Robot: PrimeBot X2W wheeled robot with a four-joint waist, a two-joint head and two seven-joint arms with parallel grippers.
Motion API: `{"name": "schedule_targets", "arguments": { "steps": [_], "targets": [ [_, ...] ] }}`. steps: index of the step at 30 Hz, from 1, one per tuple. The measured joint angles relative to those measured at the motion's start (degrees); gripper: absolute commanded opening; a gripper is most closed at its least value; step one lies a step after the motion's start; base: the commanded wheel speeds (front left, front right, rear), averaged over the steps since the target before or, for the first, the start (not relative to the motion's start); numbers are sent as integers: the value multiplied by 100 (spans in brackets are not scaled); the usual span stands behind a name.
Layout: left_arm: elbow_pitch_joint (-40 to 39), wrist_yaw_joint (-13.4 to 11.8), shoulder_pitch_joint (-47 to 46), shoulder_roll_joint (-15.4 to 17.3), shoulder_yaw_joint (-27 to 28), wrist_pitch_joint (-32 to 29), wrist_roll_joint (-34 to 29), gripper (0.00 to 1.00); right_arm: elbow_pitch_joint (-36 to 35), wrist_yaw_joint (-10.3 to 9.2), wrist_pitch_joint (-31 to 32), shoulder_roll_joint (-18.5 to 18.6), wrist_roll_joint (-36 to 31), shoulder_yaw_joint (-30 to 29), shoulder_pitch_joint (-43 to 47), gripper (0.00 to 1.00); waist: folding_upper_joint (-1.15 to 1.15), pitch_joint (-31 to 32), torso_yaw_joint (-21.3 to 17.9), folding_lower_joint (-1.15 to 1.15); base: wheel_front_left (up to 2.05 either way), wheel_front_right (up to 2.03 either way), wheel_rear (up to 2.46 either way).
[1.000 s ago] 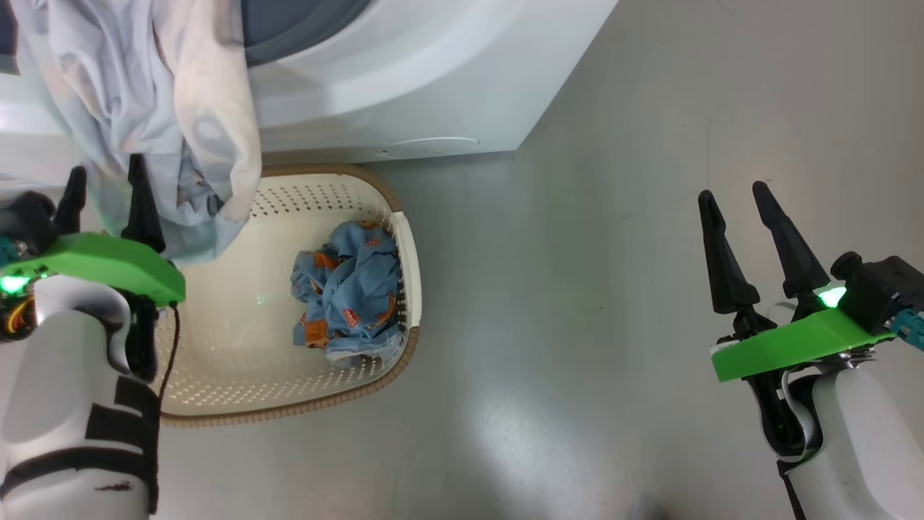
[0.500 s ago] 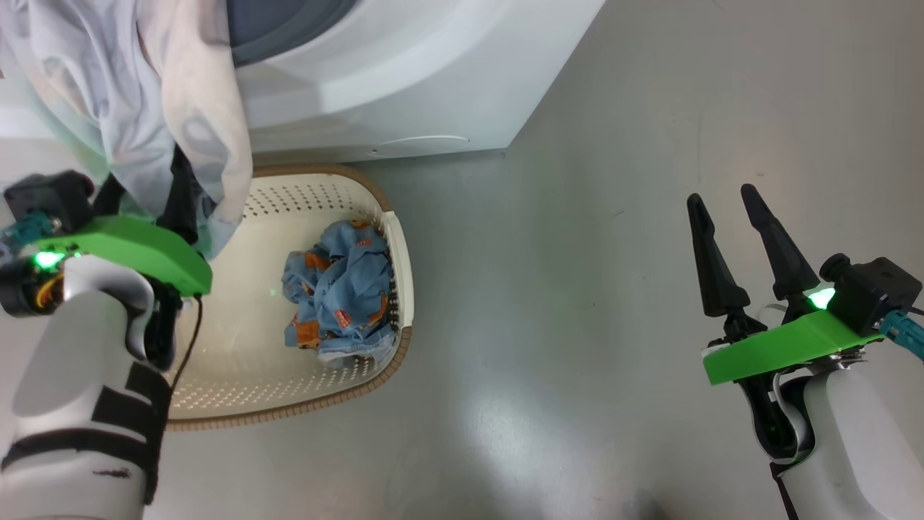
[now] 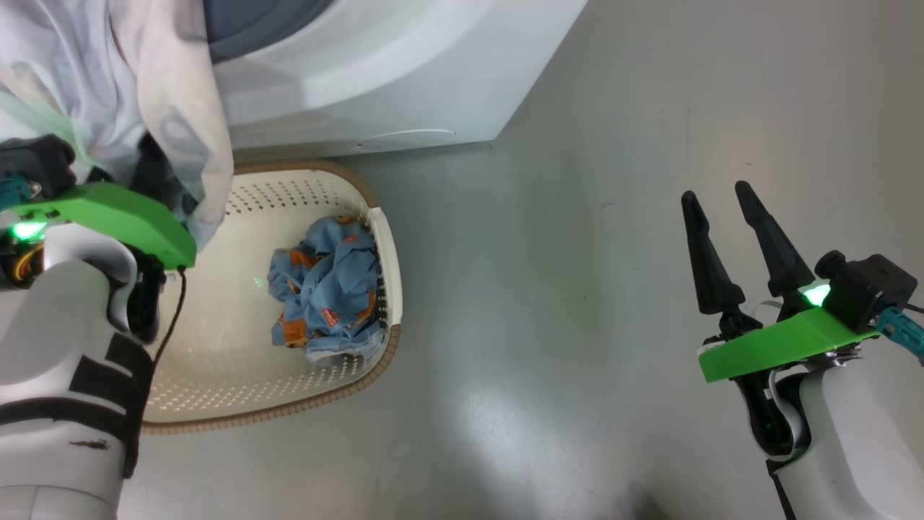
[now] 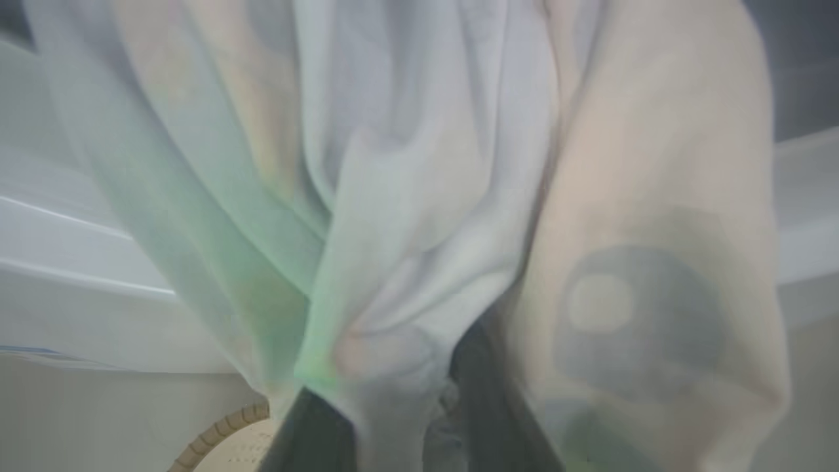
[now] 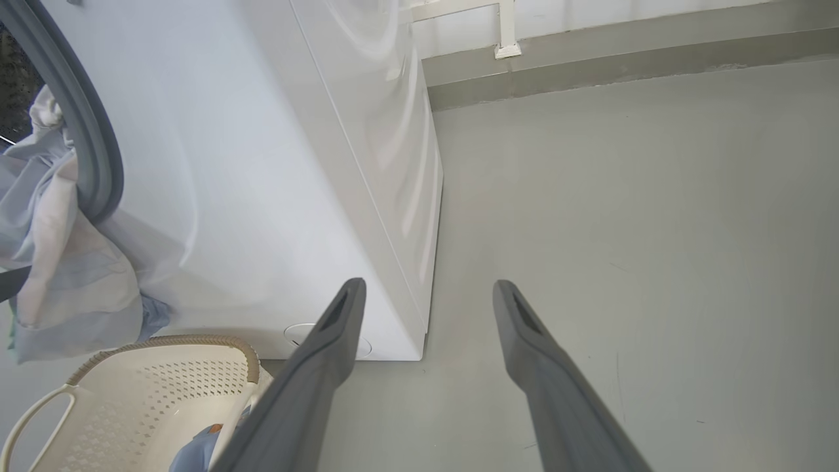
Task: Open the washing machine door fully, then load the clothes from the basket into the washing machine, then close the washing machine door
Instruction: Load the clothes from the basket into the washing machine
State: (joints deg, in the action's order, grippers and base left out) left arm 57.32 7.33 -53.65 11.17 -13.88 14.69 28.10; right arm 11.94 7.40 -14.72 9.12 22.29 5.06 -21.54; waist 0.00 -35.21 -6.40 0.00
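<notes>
Washing machine [image 3: 375, 79] glossy white; basket [image 3: 289, 198] perforated cream plastic; clothes [image 3: 166, 108] thin soft cloth; floor [image 3: 577, 289] smooth, semi-gloss.

Smooth grey floor [image 3: 592, 303], glossy, with a pale glare patch and faint scuff lines. The white washing machine [image 3: 375, 79] stands on it, one side running toward the floor's far edge at the wall [image 5: 590, 13]. The cream perforated basket [image 3: 216, 361] rests on the floor just before the machine's base; whether the two touch cannot be told.

I can't read any words or numbers here; the prints on the crumpled blue denim garment [image 3: 325, 289] are too small.
</notes>
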Motion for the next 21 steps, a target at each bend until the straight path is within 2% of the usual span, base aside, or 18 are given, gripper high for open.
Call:
{"name": "schedule_targets", "arguments": {
  "steps": [1,6,11,17,21],
  "targets": [
    [-5,0,-14,1,-23,0,63,0,0,0,0,-1,0,-1,-11,100,0,-4,-2,0,0,0,0],
    [-143,0,-35,-3,-179,-1,301,0,0,0,0,-3,0,-29,-70,100,0,-2,30,0,0,0,0],
    [-614,0,21,-21,-375,-2,709,0,0,0,0,-15,0,-51,-74,100,0,45,93,0,0,0,0],
    [-1307,0,315,-5,-822,-3,1515,0,1,0,0,-25,0,-58,-74,100,0,115,166,0,0,0,0],
    [-1796,0,414,65,-1023,-4,2276,0,1,0,0,-26,0,-73,-73,100,0,150,205,0,0,0,0]
  ]
}}
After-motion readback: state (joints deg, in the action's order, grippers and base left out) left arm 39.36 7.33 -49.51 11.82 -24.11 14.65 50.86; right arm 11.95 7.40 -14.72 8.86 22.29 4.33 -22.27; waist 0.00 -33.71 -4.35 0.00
